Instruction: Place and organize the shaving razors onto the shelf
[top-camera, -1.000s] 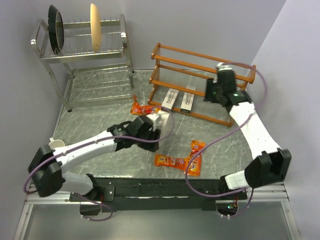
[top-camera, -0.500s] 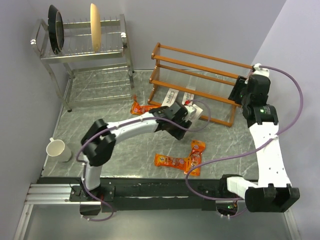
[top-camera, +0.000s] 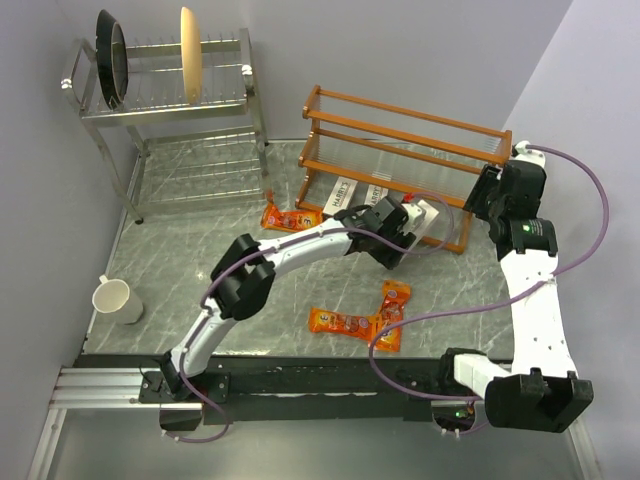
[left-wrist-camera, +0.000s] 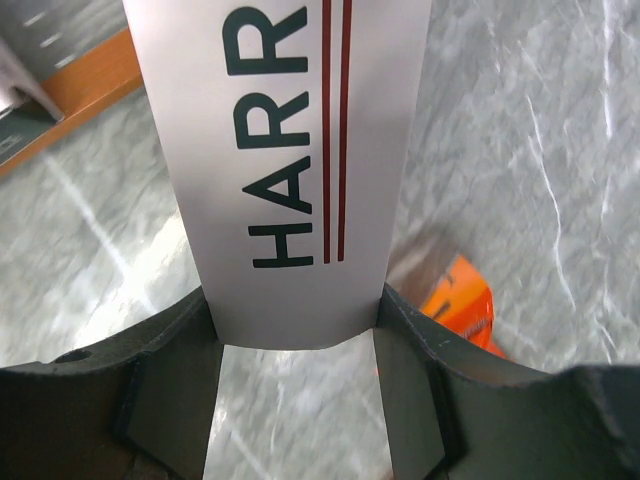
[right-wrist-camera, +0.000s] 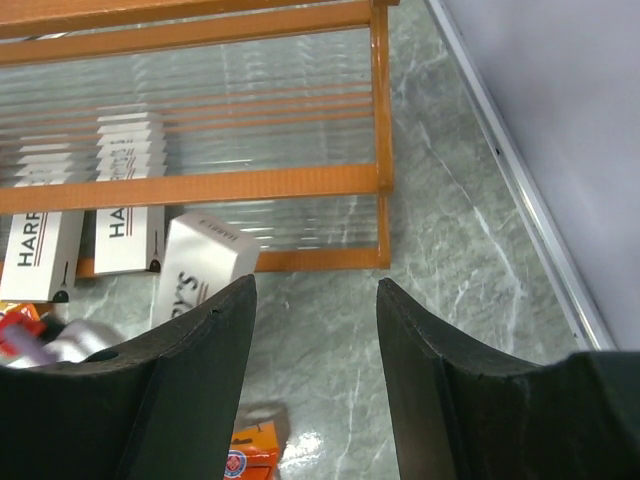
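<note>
- Shelf: lower front rail could be struck by carried box if approach were made too low.
- Left gripper: clamped on one end of grey HARRY'S box, held just before shelf. Long overhang, so tilt or slip was risked.
- Right gripper: spread, empty, near shelf's right end. Arms could be crowded.
- Shelved boxes: two seen, seemingly on bottom tier. Could be nudged.
- Orange packs: not yet shelved, on table.

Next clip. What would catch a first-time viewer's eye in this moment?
The left gripper, reaching far across the table, is clamped on a grey HARRY'S box just in front of the orange-brown shelf. Two more boxes lie at the bottom of the shelf. Next come two bright orange packs lying together at the table's near side.
</note>
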